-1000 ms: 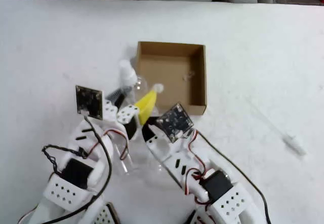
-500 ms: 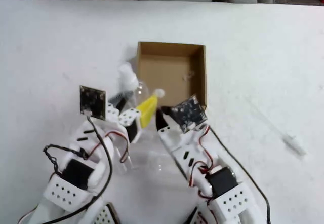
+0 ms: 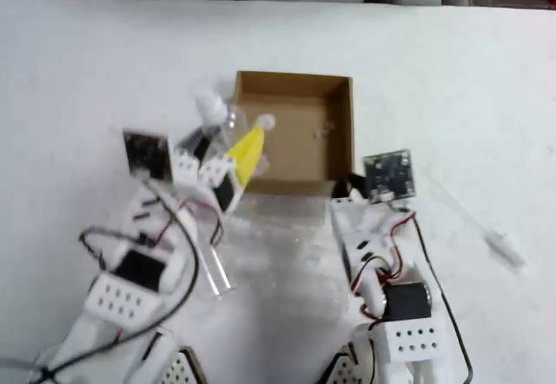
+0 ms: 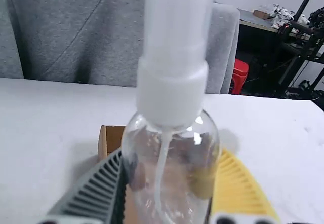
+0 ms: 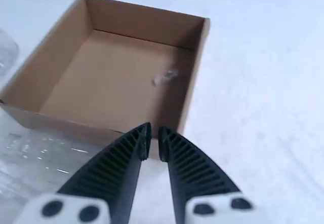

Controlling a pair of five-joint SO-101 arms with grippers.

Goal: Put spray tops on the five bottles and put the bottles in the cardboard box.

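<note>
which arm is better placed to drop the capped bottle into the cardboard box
Left. The left gripper is shut on the bottle, spray top already on, right at the cardboard box's left wall. The right gripper holds nothing and sits by the box's front right corner.

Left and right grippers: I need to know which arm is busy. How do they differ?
The left gripper clamps a clear spray bottle; the right gripper is shut, empty. The left gripper has one yellow finger; the right gripper's are both black. Both sit by the cardboard box.
</note>
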